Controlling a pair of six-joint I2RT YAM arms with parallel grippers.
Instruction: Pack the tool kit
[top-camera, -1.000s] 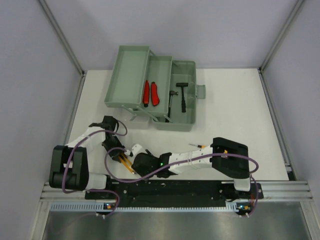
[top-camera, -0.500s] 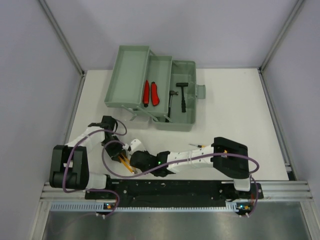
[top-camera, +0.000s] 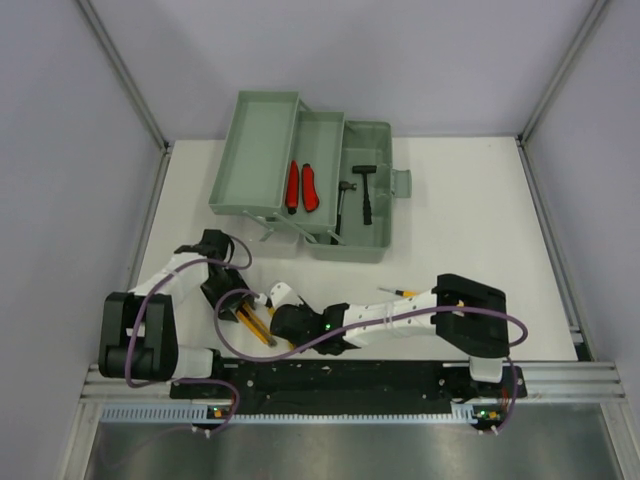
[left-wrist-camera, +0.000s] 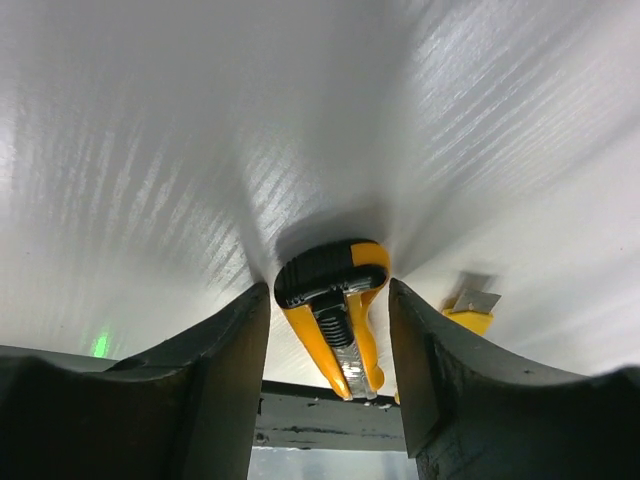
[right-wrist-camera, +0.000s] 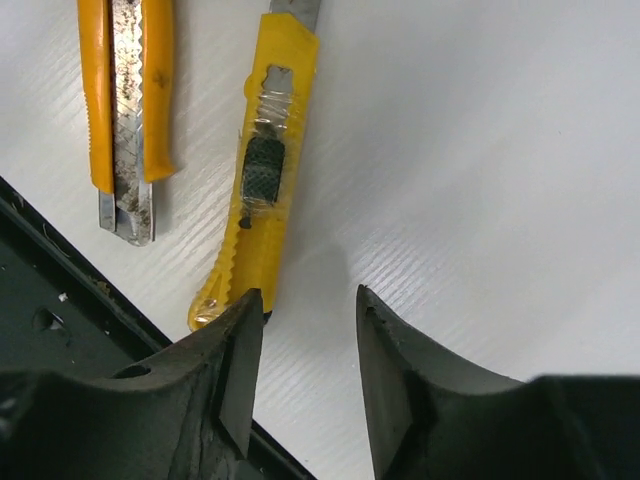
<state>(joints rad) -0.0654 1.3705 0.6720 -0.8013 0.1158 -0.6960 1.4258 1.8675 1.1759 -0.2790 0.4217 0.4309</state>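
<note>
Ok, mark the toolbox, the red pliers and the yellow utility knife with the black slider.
toolbox (top-camera: 255, 150), top external view, bare floor of its leftmost section.
red pliers (top-camera: 293, 188), top external view, left handle.
yellow utility knife (right-wrist-camera: 263, 170), right wrist view, black slider.

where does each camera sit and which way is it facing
Top external: above and behind the bases, looking down at the toolbox, left arm and right arm.
Left wrist: low over the table, left gripper astride the orange knife.
Right wrist: looking down, right gripper open at the yellow knife end.
Shared: both wrist views show both knives.
</note>
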